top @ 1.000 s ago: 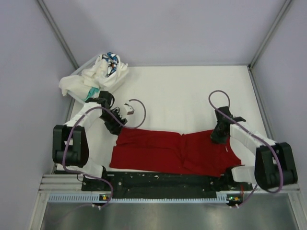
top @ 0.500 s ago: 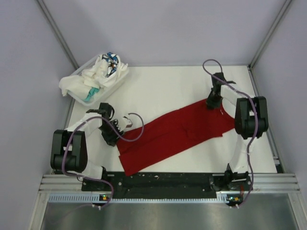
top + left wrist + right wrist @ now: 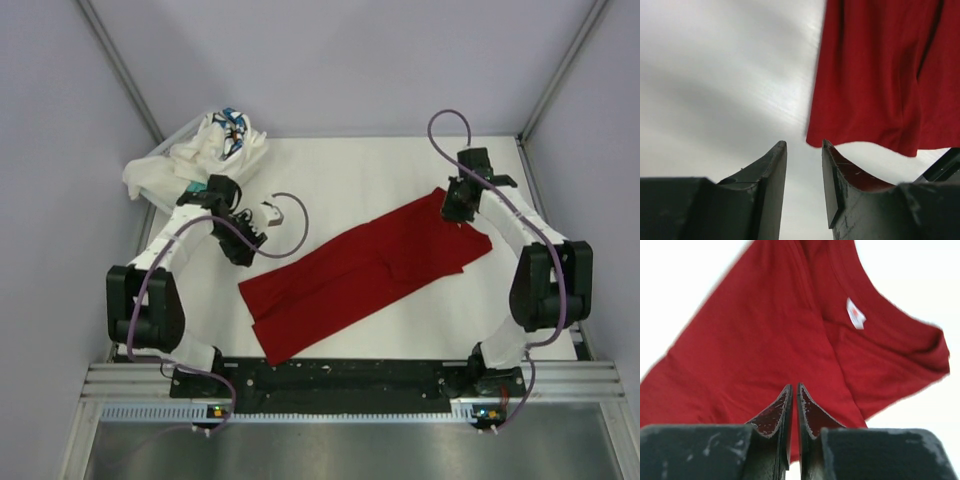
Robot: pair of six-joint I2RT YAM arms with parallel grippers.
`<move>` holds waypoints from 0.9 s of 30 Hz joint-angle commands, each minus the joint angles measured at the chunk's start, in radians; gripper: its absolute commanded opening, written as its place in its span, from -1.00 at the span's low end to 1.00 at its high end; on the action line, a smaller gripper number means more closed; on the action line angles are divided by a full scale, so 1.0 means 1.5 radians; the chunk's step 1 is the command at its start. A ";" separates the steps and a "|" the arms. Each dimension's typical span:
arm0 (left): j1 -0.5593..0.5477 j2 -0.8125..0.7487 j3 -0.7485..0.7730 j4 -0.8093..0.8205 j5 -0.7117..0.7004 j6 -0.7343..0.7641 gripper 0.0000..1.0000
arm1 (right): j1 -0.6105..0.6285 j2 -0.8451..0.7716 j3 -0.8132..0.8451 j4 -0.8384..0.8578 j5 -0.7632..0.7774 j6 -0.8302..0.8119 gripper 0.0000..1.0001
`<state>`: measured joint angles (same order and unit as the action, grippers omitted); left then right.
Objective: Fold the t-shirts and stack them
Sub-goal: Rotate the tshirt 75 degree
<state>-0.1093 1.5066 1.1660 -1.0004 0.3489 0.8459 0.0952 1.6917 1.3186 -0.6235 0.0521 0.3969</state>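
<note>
My left gripper (image 3: 248, 252) hangs just above the upper left end of the red t-shirt (image 3: 365, 270). In my left wrist view its fingers (image 3: 771, 175) stand a little apart with nothing between them, and the shirt's hem (image 3: 860, 135) lies just beyond their tips over the bare white table (image 3: 715, 75).

My right gripper (image 3: 455, 208) sits at the shirt's upper right end, right of the frame's centre. In my right wrist view (image 3: 794, 387) its fingers are pressed almost together, leaving only a thin slit. I see no cloth pinched there. The collar with its white tag (image 3: 856, 313) lies further out.

The shirt stretches as a long diagonal band from lower left to upper right across the table (image 3: 350, 170). A heap of white shirts (image 3: 215, 145) sits in the upper left corner.
</note>
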 commanded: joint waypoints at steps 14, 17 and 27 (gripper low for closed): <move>-0.172 -0.030 -0.298 0.109 -0.117 -0.009 -0.22 | -0.058 0.358 0.252 -0.068 0.008 0.086 -1.00; -0.195 -0.097 -0.295 0.061 -0.053 -0.004 -0.17 | -0.044 0.449 0.429 -0.068 -0.033 0.145 -0.96; -0.191 -0.163 -0.186 0.055 0.017 -0.030 0.08 | -0.029 0.331 0.434 -0.057 -0.046 0.066 -0.07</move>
<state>-0.4023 1.2221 0.8677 -0.9989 0.3954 0.8444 0.0639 2.3791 2.0918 -0.7250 -0.0441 0.5320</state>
